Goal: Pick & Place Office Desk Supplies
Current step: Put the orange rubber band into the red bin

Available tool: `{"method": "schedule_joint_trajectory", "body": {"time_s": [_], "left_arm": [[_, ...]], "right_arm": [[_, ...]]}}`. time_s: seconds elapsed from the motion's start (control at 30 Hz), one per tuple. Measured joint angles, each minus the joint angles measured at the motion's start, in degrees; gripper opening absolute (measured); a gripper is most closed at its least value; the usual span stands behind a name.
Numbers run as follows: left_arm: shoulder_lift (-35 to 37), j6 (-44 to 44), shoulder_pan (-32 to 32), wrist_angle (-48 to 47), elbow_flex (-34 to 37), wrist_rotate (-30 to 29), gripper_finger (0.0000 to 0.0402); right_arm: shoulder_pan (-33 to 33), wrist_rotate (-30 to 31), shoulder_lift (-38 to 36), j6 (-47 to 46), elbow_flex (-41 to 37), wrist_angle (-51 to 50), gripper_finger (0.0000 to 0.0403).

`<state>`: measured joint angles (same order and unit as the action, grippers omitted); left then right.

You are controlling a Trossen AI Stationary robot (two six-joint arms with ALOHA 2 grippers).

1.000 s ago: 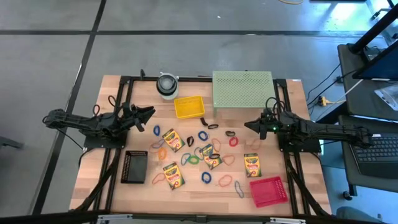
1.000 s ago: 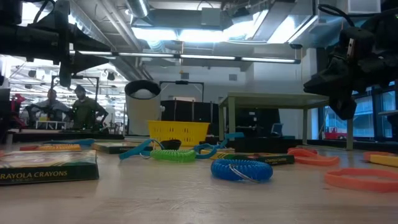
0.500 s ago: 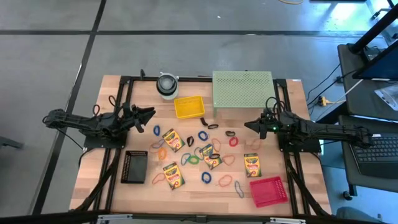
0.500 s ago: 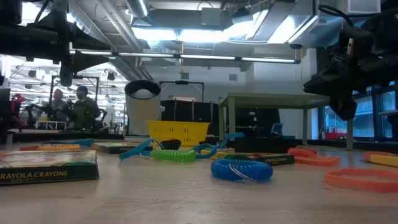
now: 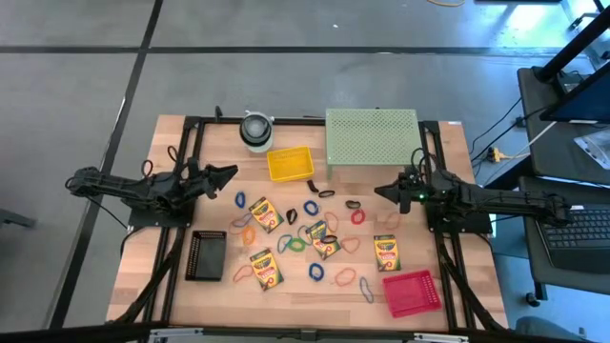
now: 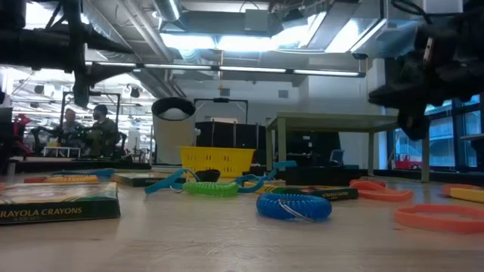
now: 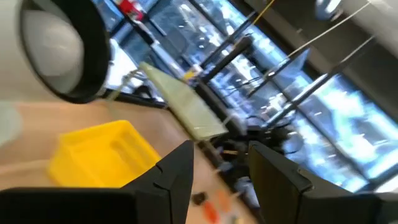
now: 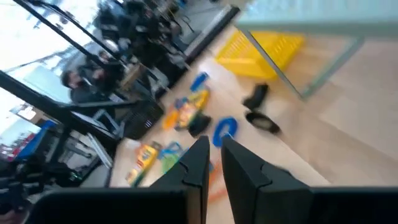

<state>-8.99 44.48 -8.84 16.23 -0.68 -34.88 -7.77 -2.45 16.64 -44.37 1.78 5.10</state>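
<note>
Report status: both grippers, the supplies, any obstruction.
Left gripper open, empty. Right gripper shut, empty. Crayon boxes and rubber bands untouched mid-table. Nothing blocking.

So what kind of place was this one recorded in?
Probably a robotics lab or open workshop: a wooden table framed by two mounted arms, exposed ceiling ducts and strip lights, and people at workbenches behind.

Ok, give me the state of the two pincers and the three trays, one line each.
Left pincer: open, empty, above the table.
Right pincer: shut, empty, above the table.
Yellow tray: upright, empty.
Red tray: upright, empty.
Black tray: flat, contents unclear.
</note>
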Motion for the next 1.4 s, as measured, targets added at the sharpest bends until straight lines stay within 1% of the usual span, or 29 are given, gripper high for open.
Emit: {"method": "schedule_joint_trajectory", "body": {"time_s": [0.07, 0.13, 0.23, 0.3, 0.37, 0.43, 0.5, 0.57, 0.7, 0.8, 0.93, 1.17, 1.3, 1.4], "left_arm": [[0.04, -0.04, 0.00, 0.56, -0.87, 1.88, 0.0148], [-0.64, -2.12, 0.00, -0.20, -2.86, 3.32, 0.0148], [-2.34, -6.46, -0.02, 0.02, -6.63, 3.25, 0.0148], [-4.27, -9.26, 0.00, -2.78, -9.21, 3.09, 0.0148], [-6.23, -11.22, -0.01, -6.99, -11.64, 3.09, 0.0148], [-8.29, -11.64, -0.02, -10.90, -13.77, 3.09, 0.0148], [-10.54, -11.66, -0.01, -14.11, -15.09, 3.42, 0.0148], [-12.82, -11.78, 0.00, -15.21, -15.74, 4.35, 0.0148], [-15.63, -12.30, 0.00, -14.64, -16.12, 6.44, 0.0148], [-17.48, -12.38, 0.00, -15.03, -16.14, 8.61, 0.0148], [-19.74, -16.24, -0.01, -14.81, -16.14, 10.61, 0.0148], [-21.80, -20.52, -0.02, -14.10, -16.16, 11.42, 0.0148], [-22.43, -22.04, -0.01, -14.10, -16.16, 11.32, 0.0148], [-22.43, -22.25, -0.01, -14.10, -16.16, 11.30, 0.0148]], "right_arm": [[0.24, -1.05, 0.02, 3.19, 3.44, -1.41, 0.0045], [0.95, -1.23, 0.16, 8.08, 9.17, -7.91, 0.0045], [2.10, 0.51, 3.29, 14.63, 19.08, -25.63, 0.0045], [2.81, 1.62, 6.38, 16.35, 25.20, -37.23, 0.0045], [3.45, 1.56, 10.09, 16.31, 29.05, -46.69, 0.0045], [4.24, -0.94, 13.63, 16.04, 30.35, -52.33, 0.0045], [5.25, -3.54, 16.98, 14.77, 30.37, -53.41, 0.0045], [6.48, -4.33, 20.25, 13.30, 29.71, -53.54, 0.0045], [9.36, -2.80, 26.08, 13.35, 29.55, -52.17, 0.0045], [11.98, -2.52, 29.54, 15.13, 29.55, -51.87, 0.0045], [15.84, -2.50, 33.49, 19.29, 29.55, -51.86, 0.0045], [22.55, -2.88, 39.01, 19.17, 29.55, -51.25, 0.0045], [25.52, -0.14, 42.54, 19.73, 29.55, -50.87, 0.0045], [26.66, 0.52, 45.30, 19.31, 29.55, -50.53, 0.0045]]}}
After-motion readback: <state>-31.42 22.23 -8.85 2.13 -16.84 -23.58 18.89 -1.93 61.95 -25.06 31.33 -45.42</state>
